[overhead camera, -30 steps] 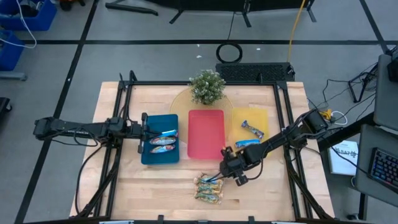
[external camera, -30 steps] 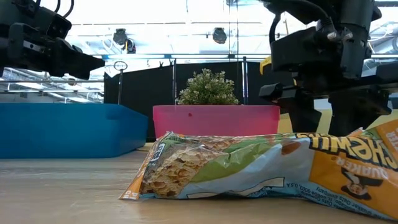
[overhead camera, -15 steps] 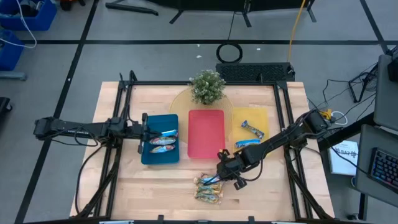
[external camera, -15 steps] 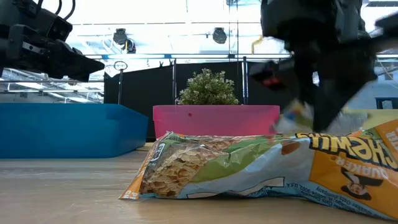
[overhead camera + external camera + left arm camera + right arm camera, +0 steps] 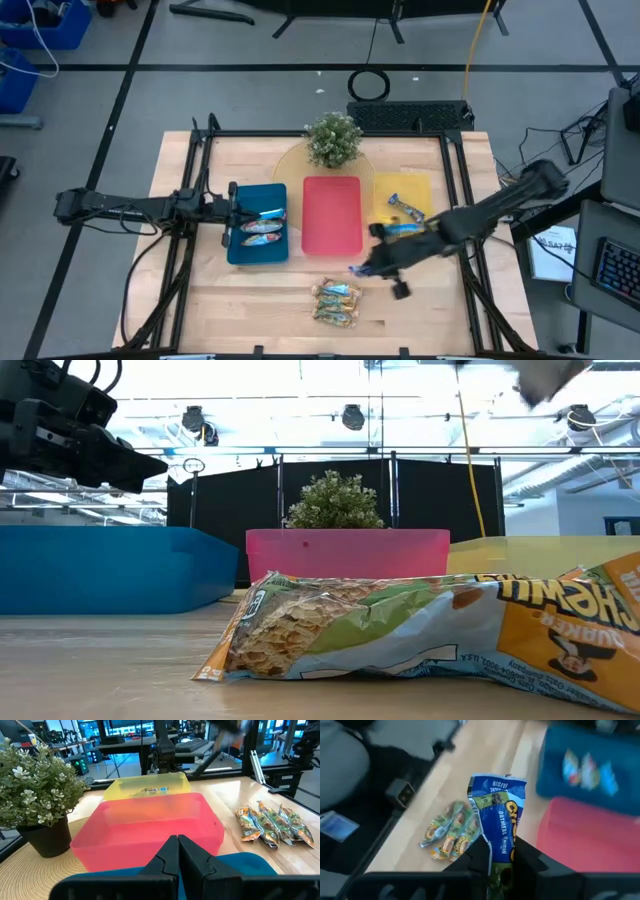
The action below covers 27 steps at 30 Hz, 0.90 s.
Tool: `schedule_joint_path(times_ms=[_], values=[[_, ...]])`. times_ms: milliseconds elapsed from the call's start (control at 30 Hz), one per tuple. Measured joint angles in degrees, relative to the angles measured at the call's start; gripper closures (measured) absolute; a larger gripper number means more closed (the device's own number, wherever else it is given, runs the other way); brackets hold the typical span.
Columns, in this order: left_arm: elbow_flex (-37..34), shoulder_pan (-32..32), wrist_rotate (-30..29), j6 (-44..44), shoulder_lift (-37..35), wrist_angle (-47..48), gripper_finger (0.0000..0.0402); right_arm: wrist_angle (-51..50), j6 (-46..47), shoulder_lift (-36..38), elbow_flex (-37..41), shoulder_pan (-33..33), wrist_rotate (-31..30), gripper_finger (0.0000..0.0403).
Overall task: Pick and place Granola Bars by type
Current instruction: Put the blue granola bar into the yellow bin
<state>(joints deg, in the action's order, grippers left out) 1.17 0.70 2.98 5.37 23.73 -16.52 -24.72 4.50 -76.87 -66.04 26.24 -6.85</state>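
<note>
R gripper [image 5: 497,865] fingers clamped on blue granola bar [image 5: 499,815], lifted, just front-right of red tray [image 5: 331,214]; bar's long axis runs out from fingers. L gripper [image 5: 178,851] fingers pinched empty over blue tray [image 5: 256,222].

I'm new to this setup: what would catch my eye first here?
The right end effector, lifted above the table in front of the red tray, grips a blue granola bar. Four tan bars lie on the wood near the front edge. The left end effector hovers shut over the blue tray.

Blue-wrapped bar [image 5: 498,822] lifted in right pincer [image 5: 495,854], tan bars [image 5: 335,301] on table
</note>
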Motion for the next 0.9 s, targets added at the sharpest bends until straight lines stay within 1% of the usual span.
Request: schedule_joint_path(times_ms=[67, 233, 433, 533, 600, 667, 733, 900], values=[[0.0, 0.0, 0.0, 0.1, 0.0, 0.0, 0.0392, 0.1, -2.8, 6.2, 2.6, 0.5, -0.8, 0.0361], [0.0, 0.0, 0.0, 0.6, 0.0, 0.0, 0.0392, 0.2, -3.7, 22.5, 12.6, -1.5, -7.9, 0.0361], [0.0, 0.0, -0.1, 1.8, 0.0, 0.0, 0.0392, 3.1, 1.9, 41.4, 27.4, -3.5, -16.4, 0.0363], [0.0, 0.0, -0.1, 1.8, 0.0, 0.0, 0.0392, 1.2, 6.8, 46.7, 32.0, -4.9, -19.8, 0.0367], [0.0, 0.0, -0.1, 1.8, 0.0, 0.0, 0.0392, -1.1, 9.3, 46.7, 33.4, -6.1, -19.8, 0.0368], [0.0, 0.0, -0.1, 1.8, 0.0, 0.0, 0.0392, -3.8, 12.0, 44.3, 34.3, -7.6, -18.4, 0.0367], [0.0, 0.0, -0.2, 1.6, 0.0, -0.1, 0.0392, -4.2, 14.2, 40.5, 34.3, -9.3, -18.3, 0.0366], [0.0, 0.0, -0.8, 0.9, 0.0, -0.3, 0.0392, -5.5, 15.6, 29.7, 34.2, -14.2, -12.5, 0.0369]])
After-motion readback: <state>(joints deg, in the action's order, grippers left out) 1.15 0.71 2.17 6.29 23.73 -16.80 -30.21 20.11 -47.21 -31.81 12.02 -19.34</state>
